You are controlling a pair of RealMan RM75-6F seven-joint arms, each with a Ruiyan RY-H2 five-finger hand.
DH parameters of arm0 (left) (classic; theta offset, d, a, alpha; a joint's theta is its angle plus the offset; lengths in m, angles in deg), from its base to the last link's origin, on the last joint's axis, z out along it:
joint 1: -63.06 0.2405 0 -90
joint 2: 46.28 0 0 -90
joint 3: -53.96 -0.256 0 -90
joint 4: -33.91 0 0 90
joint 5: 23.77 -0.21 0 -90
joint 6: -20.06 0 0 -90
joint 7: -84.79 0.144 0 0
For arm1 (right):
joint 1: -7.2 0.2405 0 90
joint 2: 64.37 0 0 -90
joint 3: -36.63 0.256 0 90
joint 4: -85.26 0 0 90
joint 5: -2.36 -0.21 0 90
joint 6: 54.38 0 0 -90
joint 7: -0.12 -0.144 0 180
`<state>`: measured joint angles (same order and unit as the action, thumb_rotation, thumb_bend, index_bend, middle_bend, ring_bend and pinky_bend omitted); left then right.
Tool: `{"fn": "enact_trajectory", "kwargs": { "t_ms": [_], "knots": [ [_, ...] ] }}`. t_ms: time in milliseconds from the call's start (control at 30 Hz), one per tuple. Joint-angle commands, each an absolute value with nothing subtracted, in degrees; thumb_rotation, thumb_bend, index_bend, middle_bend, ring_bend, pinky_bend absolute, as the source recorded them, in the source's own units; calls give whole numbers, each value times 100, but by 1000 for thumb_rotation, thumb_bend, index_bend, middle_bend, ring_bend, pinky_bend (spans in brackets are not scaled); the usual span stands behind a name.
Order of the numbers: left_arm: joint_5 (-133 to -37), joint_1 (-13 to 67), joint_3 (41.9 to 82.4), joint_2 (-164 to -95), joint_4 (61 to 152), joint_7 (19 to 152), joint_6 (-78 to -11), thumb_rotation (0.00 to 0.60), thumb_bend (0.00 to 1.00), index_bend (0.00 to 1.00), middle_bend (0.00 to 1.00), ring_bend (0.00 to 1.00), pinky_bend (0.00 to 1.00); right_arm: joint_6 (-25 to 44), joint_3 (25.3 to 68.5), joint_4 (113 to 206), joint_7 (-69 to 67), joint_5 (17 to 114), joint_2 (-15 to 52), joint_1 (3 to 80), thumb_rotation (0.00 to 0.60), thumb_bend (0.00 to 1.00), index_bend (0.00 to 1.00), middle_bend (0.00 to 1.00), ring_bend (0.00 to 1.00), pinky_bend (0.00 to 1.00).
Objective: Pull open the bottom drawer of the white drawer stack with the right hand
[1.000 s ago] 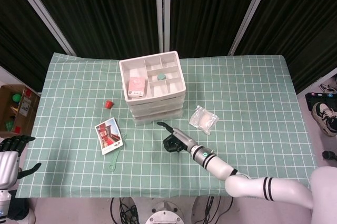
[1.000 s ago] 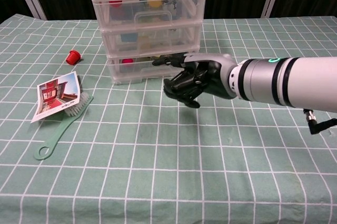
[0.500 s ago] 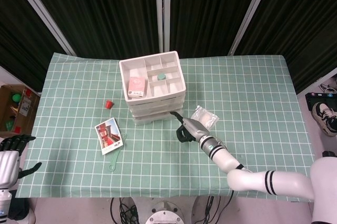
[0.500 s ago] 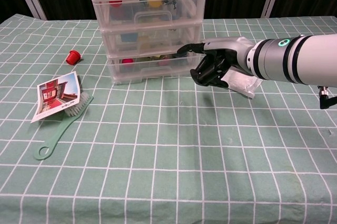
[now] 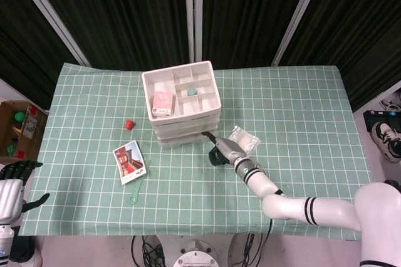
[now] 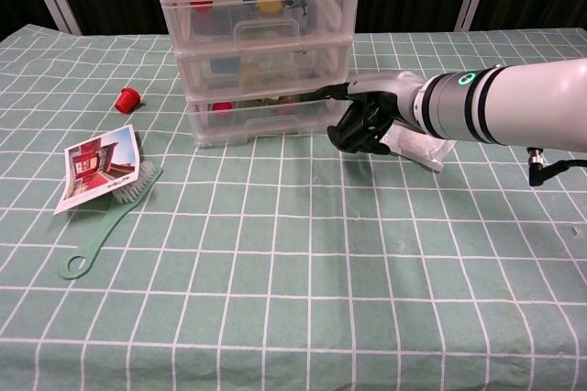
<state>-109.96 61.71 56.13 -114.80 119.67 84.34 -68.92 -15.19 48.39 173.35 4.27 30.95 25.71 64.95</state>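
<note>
The white drawer stack [image 5: 183, 113] [image 6: 261, 42] stands at the table's middle, its three clear drawers closed. The bottom drawer [image 6: 257, 122] [image 5: 183, 141] sits flush with the ones above. My right hand [image 6: 367, 120] [image 5: 220, 151] is at the stack's front right corner, level with the bottom drawer. Most of its fingers are curled in with nothing in them. One finger [image 6: 337, 91] stretches left and reaches the drawer's right end near its top edge; whether it touches is unclear. My left hand [image 5: 14, 178] hangs off the table's left edge, fingers apart and empty.
A crinkled plastic bag [image 6: 424, 148] [image 5: 245, 141] lies just right of my right hand. Left of the stack are a red cap [image 6: 127, 97] [image 5: 130, 124], a photo card [image 6: 94, 166] [image 5: 128, 162] and a green brush [image 6: 105, 223]. The top tray holds a pink box [image 5: 162, 103].
My right hand has swung from the open cloth in front of the stack rightward and back to the bottom drawer's right end, then edged closer to it. The drawer has not moved.
</note>
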Motion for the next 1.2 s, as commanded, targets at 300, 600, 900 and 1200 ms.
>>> {"fn": "enact_trajectory", "kwargs": {
  "t_ms": [300, 600, 900, 1200],
  "knots": [
    [-11004, 6145, 5617, -11522, 11911, 8399, -6855, 600, 32, 280, 251, 191, 200, -1585, 4727, 18124, 127, 3550, 2021, 6078, 600, 628, 171, 759, 800, 847],
    [-10994, 6146, 5615, -11541, 11891, 8392, -6849, 600, 32, 281, 251, 191, 200, -1719, 4570, 18667, -28, 3858, 1607, 5879, 600, 628, 171, 759, 800, 847],
    [-11002, 6146, 5614, -11545, 11889, 8398, -6860, 600, 32, 281, 251, 191, 199, -1823, 4420, 18920, -87, 4002, 1380, 5847, 600, 628, 170, 759, 800, 847],
    [-10993, 6144, 5624, -11544, 11868, 8378, -6861, 600, 32, 281, 251, 191, 200, -1721, 4445, 19277, -19, 4380, 973, 5842, 600, 622, 69, 759, 800, 847]
  ]
}}
